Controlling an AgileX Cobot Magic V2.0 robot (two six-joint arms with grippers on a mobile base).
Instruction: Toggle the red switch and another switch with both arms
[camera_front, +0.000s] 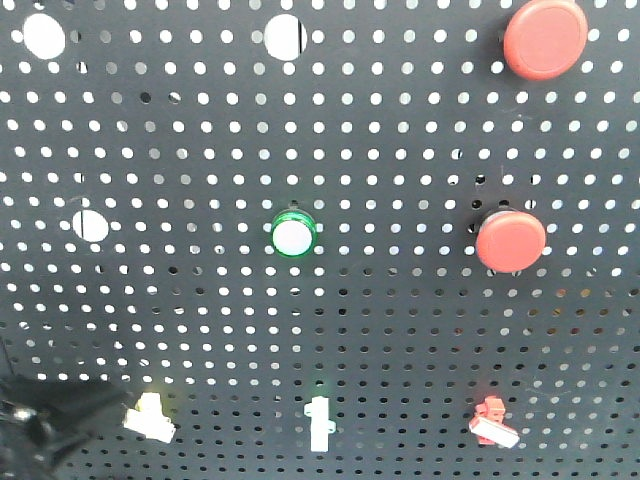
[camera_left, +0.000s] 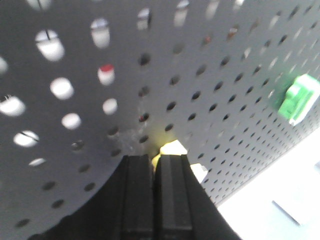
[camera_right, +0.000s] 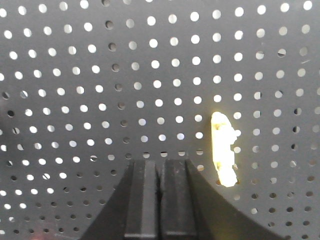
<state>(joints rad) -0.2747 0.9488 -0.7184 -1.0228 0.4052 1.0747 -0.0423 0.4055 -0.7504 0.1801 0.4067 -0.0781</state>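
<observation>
The red switch (camera_front: 492, 422) sits low on the right of the black pegboard (camera_front: 400, 330), its white lever pointing down and to the right. The pale cream switch (camera_front: 148, 415) is at the lower left. My left gripper (camera_front: 115, 408) comes in dark from the bottom left corner, its tip right beside the cream switch. In the left wrist view this gripper (camera_left: 155, 158) is shut, and the cream switch (camera_left: 172, 149) lies just beyond its fingertips. My right gripper (camera_right: 160, 162) is shut and empty close to the board, left of a bright pale toggle (camera_right: 223, 149). The red switch is not in that view.
A white-levered toggle with a green base (camera_front: 320, 422) stands between the two switches and also appears green (camera_left: 299, 97) at the right of the left wrist view. Above are a green-ringed white button (camera_front: 294, 234) and two big round red buttons (camera_front: 511, 240) (camera_front: 545, 38).
</observation>
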